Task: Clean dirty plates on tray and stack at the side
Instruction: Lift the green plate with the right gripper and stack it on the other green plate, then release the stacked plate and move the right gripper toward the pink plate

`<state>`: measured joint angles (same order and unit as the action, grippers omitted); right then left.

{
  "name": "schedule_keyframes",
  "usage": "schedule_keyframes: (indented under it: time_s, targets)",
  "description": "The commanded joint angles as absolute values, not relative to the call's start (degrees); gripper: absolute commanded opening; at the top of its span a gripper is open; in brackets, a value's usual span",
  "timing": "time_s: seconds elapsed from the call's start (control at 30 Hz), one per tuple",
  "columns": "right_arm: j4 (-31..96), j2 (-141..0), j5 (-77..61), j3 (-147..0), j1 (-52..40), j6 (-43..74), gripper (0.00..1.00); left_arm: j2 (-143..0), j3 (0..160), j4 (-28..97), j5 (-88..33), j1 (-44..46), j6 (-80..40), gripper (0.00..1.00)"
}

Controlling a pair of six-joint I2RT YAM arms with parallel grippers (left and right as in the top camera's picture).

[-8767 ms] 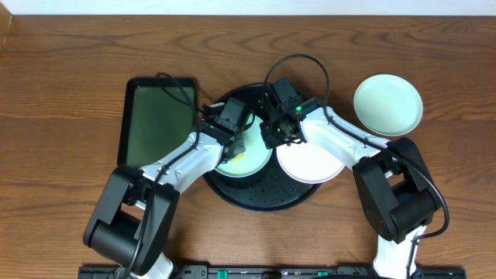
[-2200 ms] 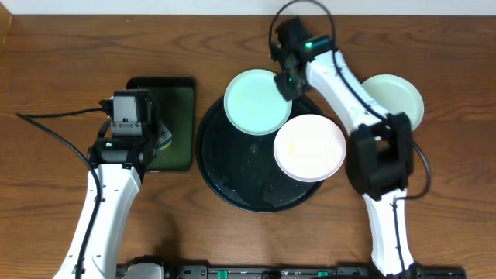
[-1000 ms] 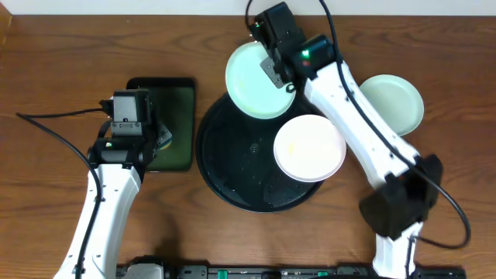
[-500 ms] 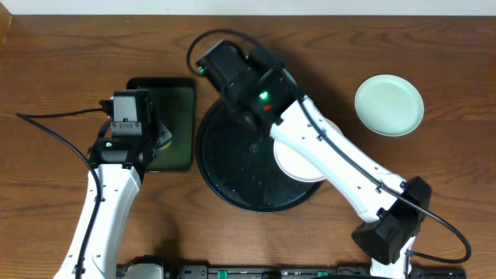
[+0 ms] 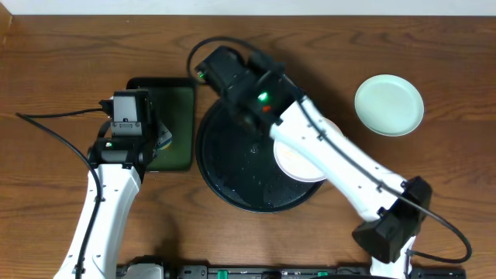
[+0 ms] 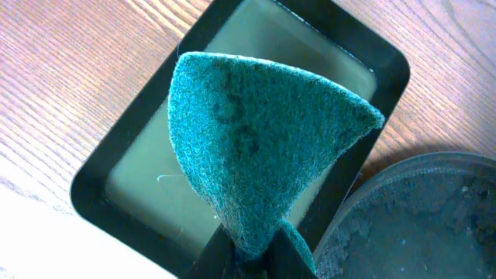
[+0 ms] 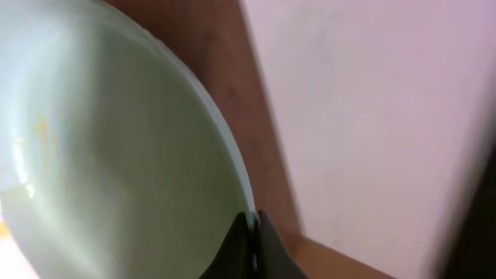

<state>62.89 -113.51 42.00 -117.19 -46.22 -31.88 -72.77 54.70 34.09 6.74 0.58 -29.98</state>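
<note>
the small round pale mint plate [image 7: 116, 155] is up in the air, by the far edge of the big round black tray [image 5: 232, 184]. from above you cannot see it, because the right arm covers it. the right gripper [image 7: 252, 225] has its two fingers pressed tight on the thin rim of this plate. the plate looks tipped up on its side, with a wall behind it. a small yellow smear shows near one edge of it.

i think the pale mint plate is hard, smooth and light. it will not bend. it could chip or break if it falls. if it is wet it may be slippery. the rim is the only place thin enough to pinch. a pinch at one spot lets the plate swing, so slow moves seem best.

the small round white plate [image 5: 293, 164] lies inside the black tray, on its right side, half hidden by the arm. the rest of the tray floor is bare but for tiny wet-looking specks.

a second mint plate [image 5: 389, 105] sits alone on the brown wooden table [image 5: 62, 62], to the right of the black tray and well apart from it.

just left of the black tray is a dark green tray shaped like a box lid [image 6: 116, 155]. i see nothing lying in it. the left gripper [image 6: 248, 252] is closed on a rough teal scrub pad [image 6: 256, 147] and holds it above this green tray.
</note>
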Motion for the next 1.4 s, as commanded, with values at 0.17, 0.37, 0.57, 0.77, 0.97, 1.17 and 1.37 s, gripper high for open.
schedule_keyframes:
  time_s: [0.17, 0.37, 0.57, 0.77, 0.97, 1.17, 1.37]
  targets:
    - [63.75, -113.14, 10.04, -117.43, -25.96, -20.36, 0.01, -73.1, 54.22, 34.24, 7.03, 0.34, -29.56, 0.08]
    - [66.13, -113.19, -3.25, -117.4, -7.57, -14.28, 0.01, -73.1, 54.22, 34.26, 7.03, 0.34, -29.58, 0.08]
    - [68.51, -113.38, -5.43, -115.96, 8.12, -11.14, 0.01, -73.1, 54.22, 34.24, 7.03, 0.34, -29.58, 0.08]
    - [63.59, -113.38, -6.0, -107.13, 18.98, -7.03, 0.01, -73.1, 54.22, 34.22, 7.03, 0.34, -29.58, 0.08]
    - [51.4, -113.38, -12.4, -93.67, 23.0, -5.93, 0.01, -73.1, 54.22, 33.8, 7.03, 0.32, -29.58, 0.08]
    - [42.76, -113.38, -12.34, -86.74, 22.5, -2.98, 0.35, -73.1, 54.22, 33.82, 7.03, 0.34, -29.58, 0.08]
    - [43.22, -112.33, -15.46, -86.63, 19.86, -3.05, 0.54, -73.1, 54.22, 33.82, 7.03, 0.34, -29.58, 0.08]
